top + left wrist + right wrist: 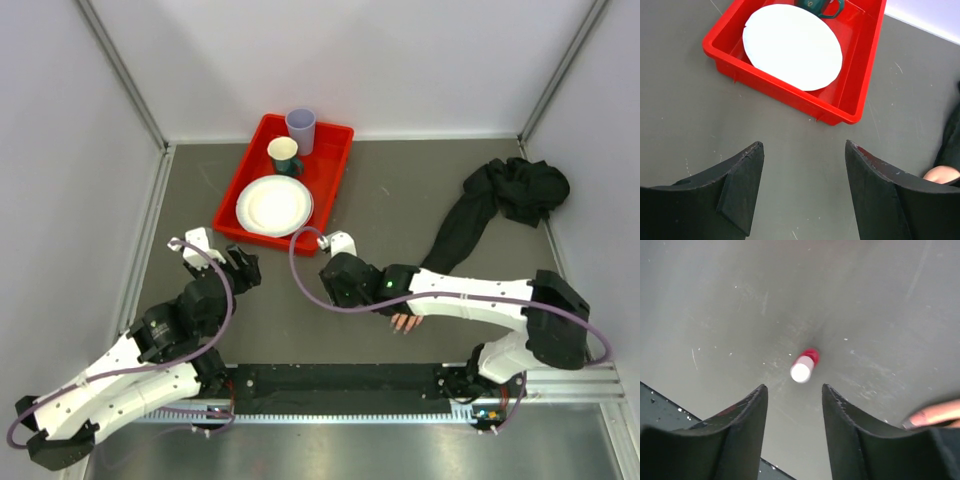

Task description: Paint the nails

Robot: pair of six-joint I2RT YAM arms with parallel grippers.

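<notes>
The skin-coloured mannequin hand (406,321) lies on the grey table under my right forearm, its black sleeve (470,215) trailing to the back right. Its nails (401,328) show as small grey tips. One fingertip (932,416) shows at the right edge of the right wrist view. My right gripper (793,387) is open, hovering just above and short of a small upright red polish bottle (804,365) with a pale top. My left gripper (803,144) is open and empty over bare table, in front of the red tray; a bit of the hand (942,174) shows at its right.
A red tray (338,185) at the back holds a white plate (274,205), a teal mug (285,155) and a lilac cup (301,130). In the left wrist view the tray (790,90) is close ahead. White walls enclose the table; a black rail (340,385) runs along the front.
</notes>
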